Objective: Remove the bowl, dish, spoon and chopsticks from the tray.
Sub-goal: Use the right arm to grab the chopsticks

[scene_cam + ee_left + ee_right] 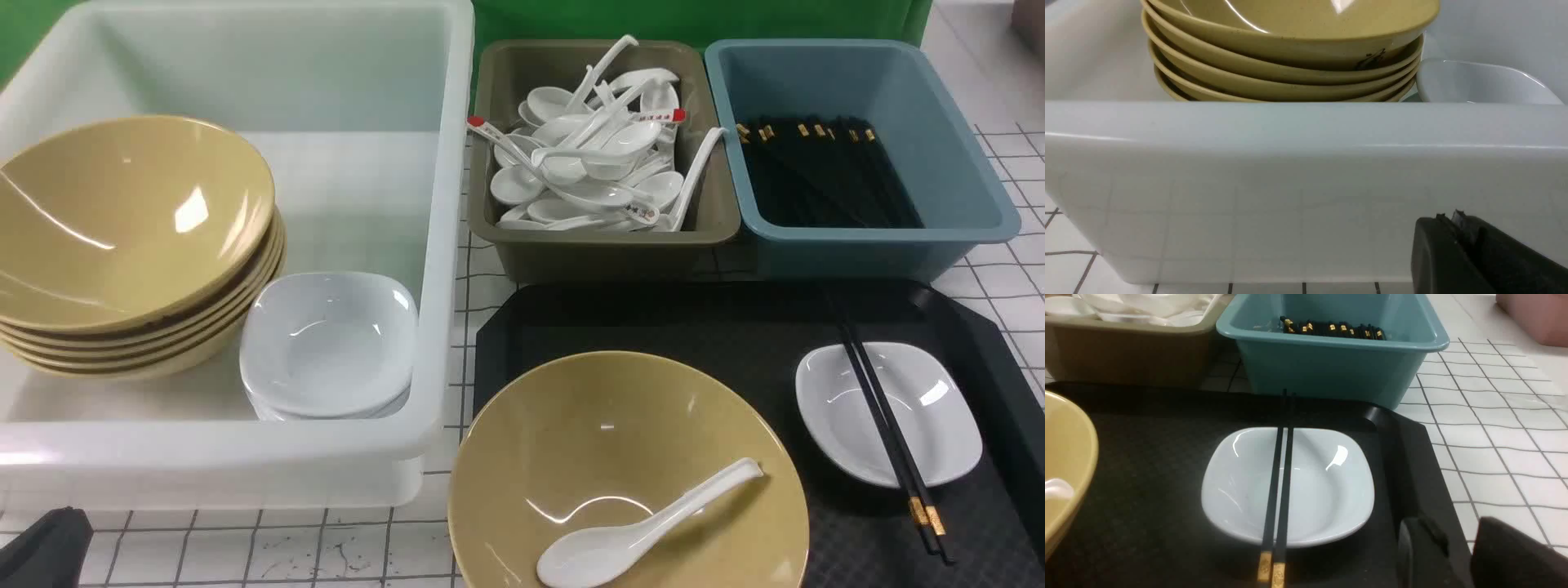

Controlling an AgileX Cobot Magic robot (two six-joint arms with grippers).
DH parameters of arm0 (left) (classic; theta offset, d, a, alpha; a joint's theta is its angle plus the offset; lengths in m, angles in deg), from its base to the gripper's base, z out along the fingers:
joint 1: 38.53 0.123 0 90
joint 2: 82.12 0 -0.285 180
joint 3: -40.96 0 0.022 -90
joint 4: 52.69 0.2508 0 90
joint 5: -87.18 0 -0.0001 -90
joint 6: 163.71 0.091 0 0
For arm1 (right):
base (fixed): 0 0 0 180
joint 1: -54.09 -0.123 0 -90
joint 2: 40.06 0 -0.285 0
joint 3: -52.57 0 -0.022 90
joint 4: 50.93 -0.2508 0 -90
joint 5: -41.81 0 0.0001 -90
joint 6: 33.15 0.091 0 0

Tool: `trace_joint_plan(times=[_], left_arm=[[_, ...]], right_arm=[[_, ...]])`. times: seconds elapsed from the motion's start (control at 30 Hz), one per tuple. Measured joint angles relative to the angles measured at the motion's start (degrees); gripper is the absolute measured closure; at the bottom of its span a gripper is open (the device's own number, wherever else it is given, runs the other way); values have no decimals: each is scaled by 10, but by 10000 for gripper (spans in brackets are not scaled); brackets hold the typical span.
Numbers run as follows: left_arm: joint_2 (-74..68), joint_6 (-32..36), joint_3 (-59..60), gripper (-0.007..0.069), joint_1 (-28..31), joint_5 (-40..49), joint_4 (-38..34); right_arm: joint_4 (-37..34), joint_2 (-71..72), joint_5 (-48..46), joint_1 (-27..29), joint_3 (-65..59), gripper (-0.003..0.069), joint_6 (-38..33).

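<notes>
Of left pincer [1449,216], only tips shown, rest cut off by edge. Ahead of it, lower part of bowl stack [1286,77] and most of white dish stack [1478,81] hidden behind wall of tub [1290,183]. Of right pincer [1459,533], fingers [1425,555] cropped by edge; nothing of it shown in front view. Ahead of it, chopsticks [1280,477] cropped at gold ends. To its left, bowl [1065,465] mostly cropped, spoon [1057,489] seen only as sliver. Print on red-tipped spoons [665,117] too small to be read.

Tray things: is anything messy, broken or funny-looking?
Nothing is spilled or broken. The bowl pokes its rim out past the left edge of the tray, the spoon lies inside it, and the chopsticks lie across the dish.
</notes>
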Motion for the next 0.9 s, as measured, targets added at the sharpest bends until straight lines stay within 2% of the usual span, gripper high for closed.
trace_joint_plan(times=[0.9], left_arm=[[0, 0, 0, 629, 0, 0, 0]], right_arm=[[2, 0, 0, 0, 0, 421, -5]])
